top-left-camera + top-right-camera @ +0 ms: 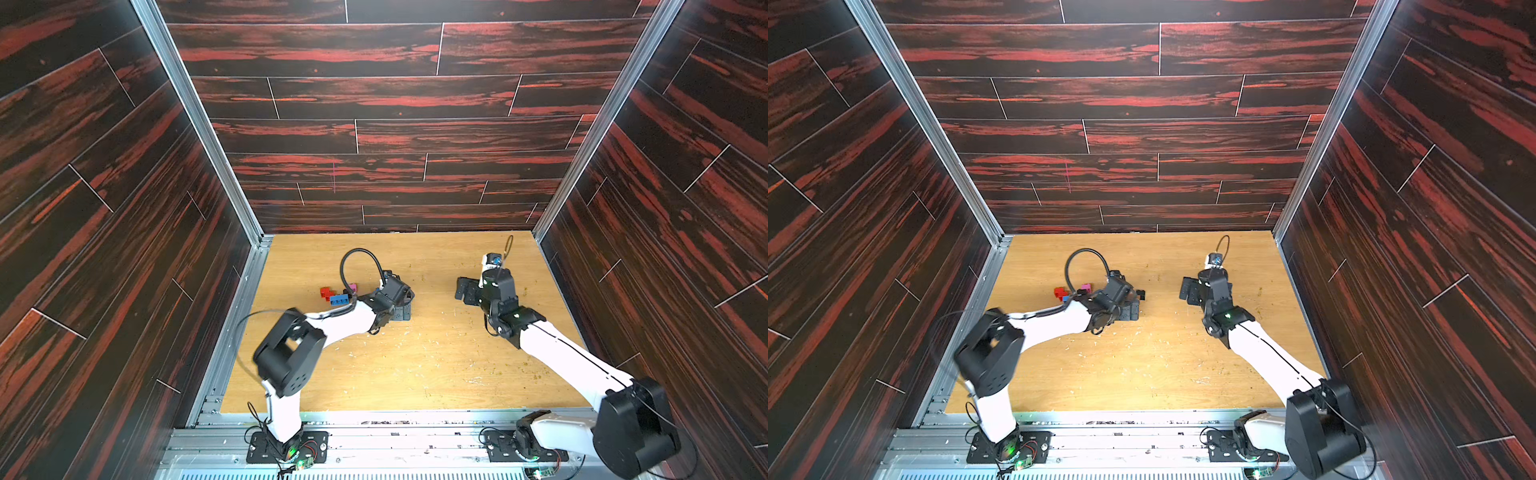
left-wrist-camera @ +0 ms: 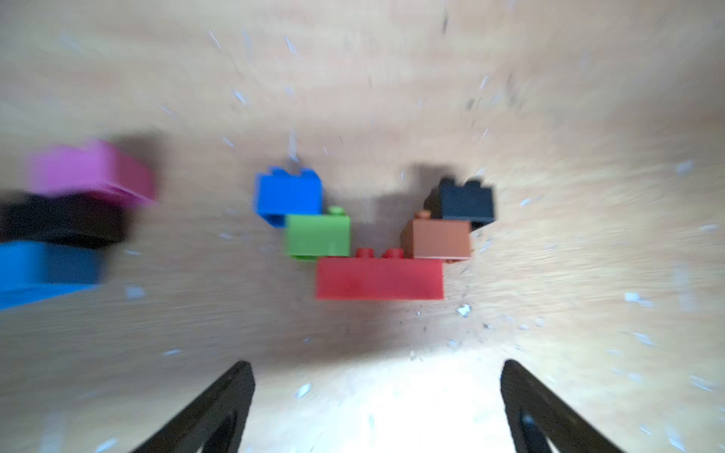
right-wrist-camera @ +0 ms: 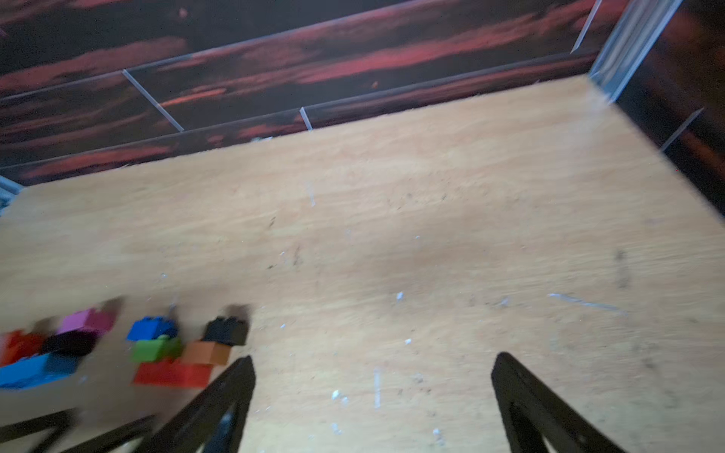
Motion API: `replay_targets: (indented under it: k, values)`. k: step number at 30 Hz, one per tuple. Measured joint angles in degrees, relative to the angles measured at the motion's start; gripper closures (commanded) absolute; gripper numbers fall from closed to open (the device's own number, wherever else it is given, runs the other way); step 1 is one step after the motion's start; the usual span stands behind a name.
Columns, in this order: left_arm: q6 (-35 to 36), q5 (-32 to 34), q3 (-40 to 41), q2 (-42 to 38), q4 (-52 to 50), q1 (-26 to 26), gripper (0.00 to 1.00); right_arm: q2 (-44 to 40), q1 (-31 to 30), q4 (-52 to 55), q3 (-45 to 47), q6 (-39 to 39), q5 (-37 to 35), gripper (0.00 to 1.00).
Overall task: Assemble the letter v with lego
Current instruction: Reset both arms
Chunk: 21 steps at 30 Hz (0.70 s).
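In both wrist views the lego V (image 2: 378,279) (image 3: 172,372) shows, largely hidden from above.

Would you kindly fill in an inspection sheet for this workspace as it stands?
Surface: scuffed light wooden table.
Job's things: five bricks in a V: red brick at its point, green brick and blue brick up one side, orange brick and black brick up the other; second cluster of pink, black, blue, red bricks nearby.
Clutter: pale specks; nothing else seen.
End effectors: left end effector open, empty, facing the V; right end effector open, empty.
Cables: black cable looping up by left end effector.
Surroundings: dark red plank-pattern walls.
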<state>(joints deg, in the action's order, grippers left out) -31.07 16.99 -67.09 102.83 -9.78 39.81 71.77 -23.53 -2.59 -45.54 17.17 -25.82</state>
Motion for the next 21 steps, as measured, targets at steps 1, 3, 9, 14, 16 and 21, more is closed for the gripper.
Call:
replay_targets:
  k: [1, 3, 9, 14, 16, 21]
  values:
    - [0.52, 1.38, 1.42, -2.95, 0.37, -0.07, 0.00, -1.20, 0.44, -1.68, 1.86, -1.99, -1.60, 0.02]
    - [2.25, 3.85, 4.74, -8.76, 1.77, -0.46, 0.00, -2.58, 2.80, -3.32, 4.33, -4.42, -3.39, 0.02]
    - [9.11, 11.91, 17.94, -24.46, 10.58, -7.65, 0.00, -5.53, 14.99, -14.40, 15.26, -9.97, -3.98, 0.02]
    - [14.62, 18.71, 30.08, -30.49, 19.23, -15.34, 0.00, -5.20, 17.73, -25.00, 22.93, -13.29, -1.55, 0.02]
    - [16.87, 20.68, 33.86, -31.78, 22.53, -17.25, 0.00, -2.19, 18.56, -31.41, 25.18, -13.57, -0.81, 0.02]
    - [21.75, 23.15, 39.23, -32.52, 30.34, -20.96, 0.00, 4.42, 18.75, -44.44, 31.50, -14.45, -0.48, 0.02]
